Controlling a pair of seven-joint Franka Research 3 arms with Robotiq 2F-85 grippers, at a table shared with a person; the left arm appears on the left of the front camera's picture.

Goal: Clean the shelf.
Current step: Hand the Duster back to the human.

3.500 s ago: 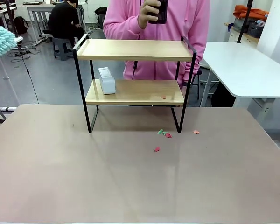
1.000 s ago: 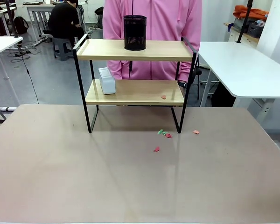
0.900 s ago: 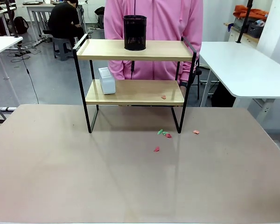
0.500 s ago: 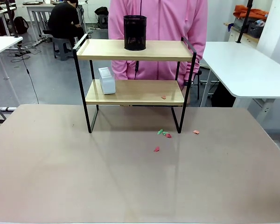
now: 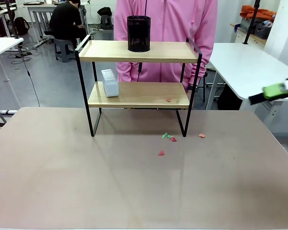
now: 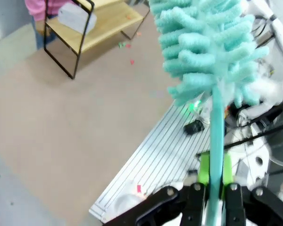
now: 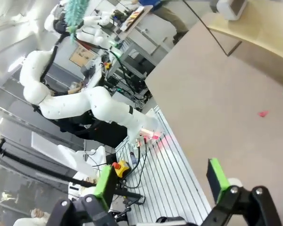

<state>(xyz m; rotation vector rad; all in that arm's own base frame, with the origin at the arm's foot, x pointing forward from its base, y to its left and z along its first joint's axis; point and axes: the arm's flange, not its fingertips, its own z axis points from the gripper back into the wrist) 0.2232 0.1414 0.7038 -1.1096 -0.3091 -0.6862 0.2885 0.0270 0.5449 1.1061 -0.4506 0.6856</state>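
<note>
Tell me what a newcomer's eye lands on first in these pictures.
The fluffy teal duster fills the left wrist view, its handle clamped in the left hand. In the front view the shelf stands mid-table with a black mesh pen cup on top, a white box on the lower board, and coloured paper scraps around its right leg.

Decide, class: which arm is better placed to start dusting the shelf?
Left. The left gripper is shut on the teal duster, aimed past the shelf. The right gripper is open and empty.

Grey floor [image 5: 53, 81], white side table [image 5: 249, 67], desks [image 5: 38, 9] at back.
</note>
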